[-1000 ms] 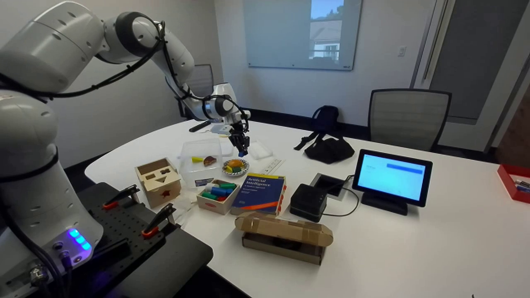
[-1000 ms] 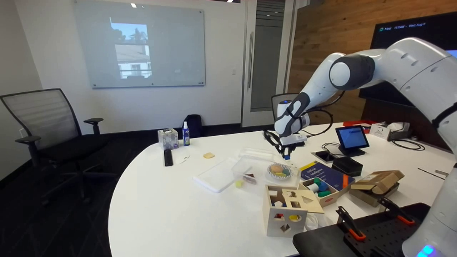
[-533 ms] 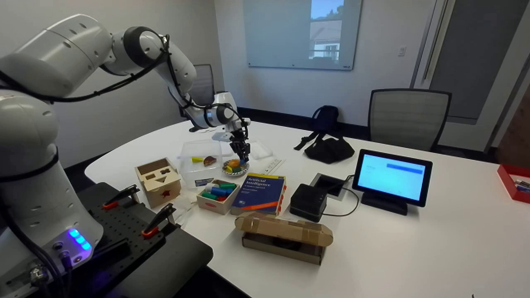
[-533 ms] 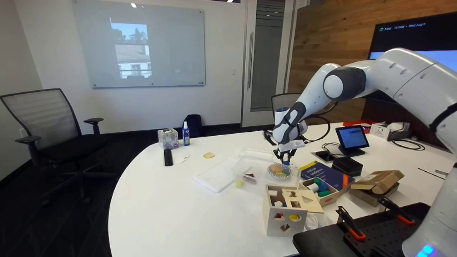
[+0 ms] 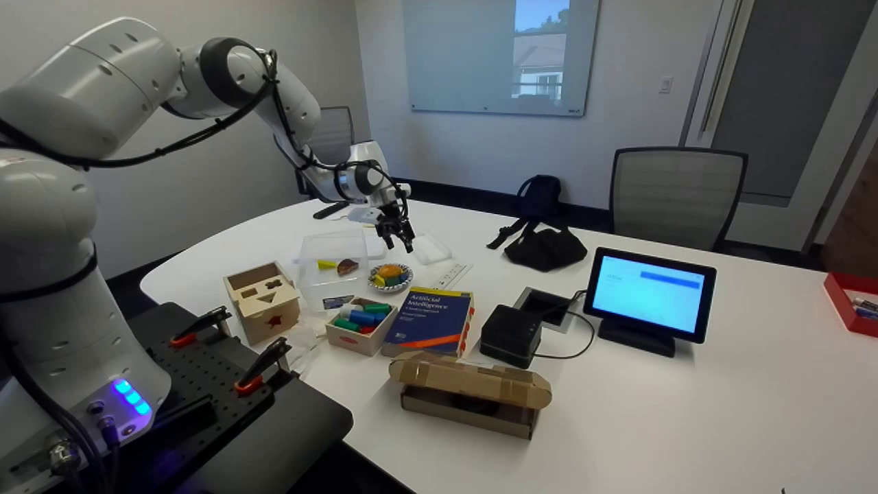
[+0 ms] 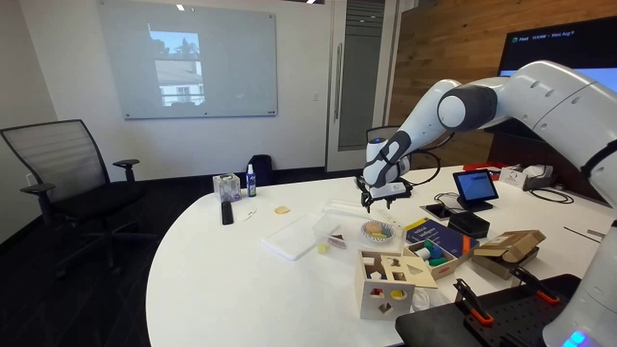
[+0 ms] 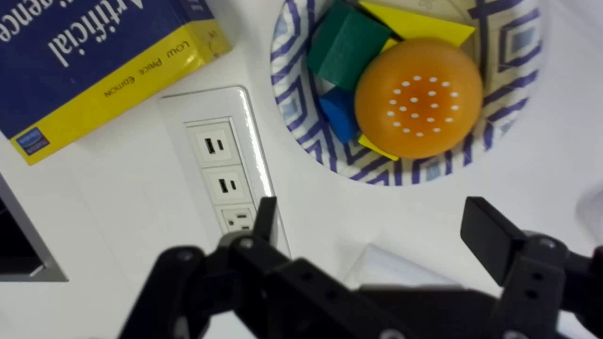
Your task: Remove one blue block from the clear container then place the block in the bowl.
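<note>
The blue block [image 7: 340,115] lies in the patterned bowl [image 7: 288,89], beside a dark green block [image 7: 351,44] and an orange bun [image 7: 419,99], with yellow pieces around them. In both exterior views my gripper [image 5: 400,245] [image 6: 379,207] hovers above the bowl's far side. Its fingers stand wide apart in the wrist view, and nothing is between the tips of the gripper [image 7: 371,202]. The clear container [image 5: 333,245] stands beside the bowl, with a yellow piece and a brown piece showing through it. No blue block can be made out in it.
Near the bowl lie a thick blue book [image 5: 431,319], a white outlet panel [image 7: 226,155] and a second clear tub [image 5: 432,250]. A wooden shape box [image 6: 385,301] and a small wooden box [image 5: 353,341] of coloured blocks stand closer to the robot's base.
My gripper, earlier shut on the blue block, came down to the bowl's rim, let the block go, opened and rose again. The block now rests in the bowl.
</note>
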Motion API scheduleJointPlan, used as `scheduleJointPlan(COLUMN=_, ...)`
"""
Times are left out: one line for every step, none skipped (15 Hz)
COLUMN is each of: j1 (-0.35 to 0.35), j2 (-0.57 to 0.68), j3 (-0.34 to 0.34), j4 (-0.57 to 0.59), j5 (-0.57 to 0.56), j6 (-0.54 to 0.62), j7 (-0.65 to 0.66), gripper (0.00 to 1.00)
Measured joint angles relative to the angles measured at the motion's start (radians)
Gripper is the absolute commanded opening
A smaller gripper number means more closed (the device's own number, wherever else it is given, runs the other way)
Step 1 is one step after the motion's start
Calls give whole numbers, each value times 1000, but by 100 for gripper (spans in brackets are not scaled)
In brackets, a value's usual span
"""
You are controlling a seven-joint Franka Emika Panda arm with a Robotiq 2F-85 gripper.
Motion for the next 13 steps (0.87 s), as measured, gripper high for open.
scheduleJointPlan(j1=10, j2=-37, j3=6, j4=-20, j5=0, j6=-16, j7=-10, gripper=100)
scheduleJointPlan(j1=19, j2=-82, j3=11, j4=-48, j5=0, j6=-36, j7=-17, gripper=100)
scheduleJointPlan(j1=26, j2=-131, j3=18, j4=-81, j5=0, j6=-55, j7=-30, gripper=100)
scheduleJointPlan(j1=26, j2=-183, j3=33, j4=-117, j5=0, j6=-73, j7=-55, gripper=100)
scheduleJointPlan(j1=20, j2=-236, j3=55, j4=-154, j5=0, j6=-97, j7=-88, gripper=100)
scheduleJointPlan(j1=10, j2=-290, j3=80, j4=-193, j5=1, j6=-123, j7=-121, gripper=100)
scheduleJointPlan(j1=-2, j2=-348, j3=106, j4=-234, j5=2, j6=-152, j7=-153, gripper=100)
scheduleJointPlan(j1=-11, j2=-402, j3=127, j4=-273, j5=2, j6=-182, j7=-174, gripper=100)
scheduleJointPlan(j1=-20, j2=-457, j3=146, j4=-314, j5=6, j6=-207, j7=-187, gripper=100)
scheduleJointPlan(j1=-28, j2=-513, j3=162, j4=-358, j5=7, j6=-225, j7=-189, gripper=100)
scheduleJointPlan(j1=-35, j2=-567, j3=175, j4=-403, j5=8, j6=-237, j7=-189, gripper=100)
scheduleJointPlan(j1=-38, j2=-620, j3=184, j4=-449, j5=8, j6=-244, j7=-189, gripper=100)
scheduleJointPlan(j1=-41, j2=-670, j3=192, j4=-493, j5=8, j6=-247, j7=-189, gripper=100)
